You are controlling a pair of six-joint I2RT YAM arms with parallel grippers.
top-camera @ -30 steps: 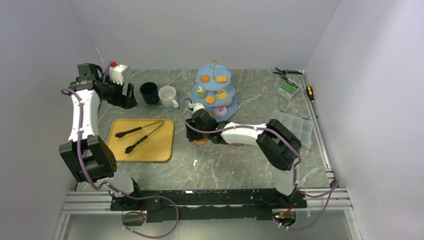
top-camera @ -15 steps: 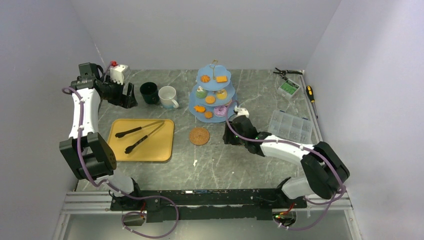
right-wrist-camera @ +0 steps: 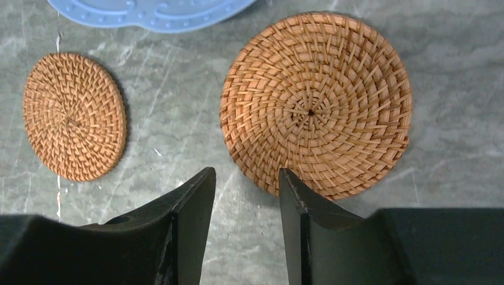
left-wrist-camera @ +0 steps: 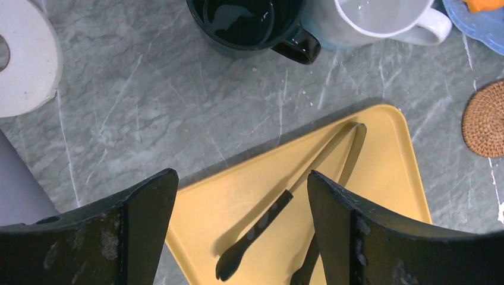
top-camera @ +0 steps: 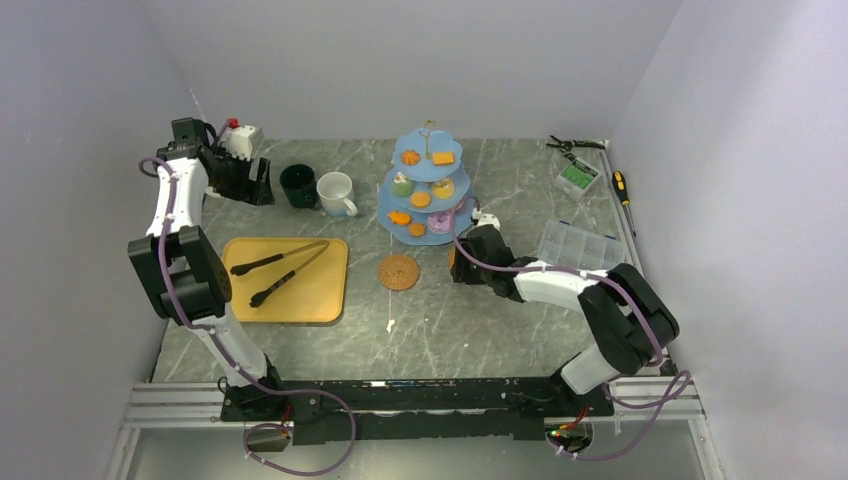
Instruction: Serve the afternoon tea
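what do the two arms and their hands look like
Both the left arm and right arm have white link shells between chunky black joints, with a thin purple cable looped along each. The left hand and right hand each end in two flat, matte black, wedge-shaped fingers, scuffed grey on the left. No markings are legible.

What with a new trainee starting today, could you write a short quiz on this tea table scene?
1. True or false: the black tongs lie on the flat yellow tray.
2. How many round woven coasters lie on the grey marble table? A one, B two, C three.
3. Which stands nearer the light-blue three-tier stand: the white ceramic mug or the dark green ceramic mug?

Key: 1 true; 2 B; 3 the white ceramic mug.
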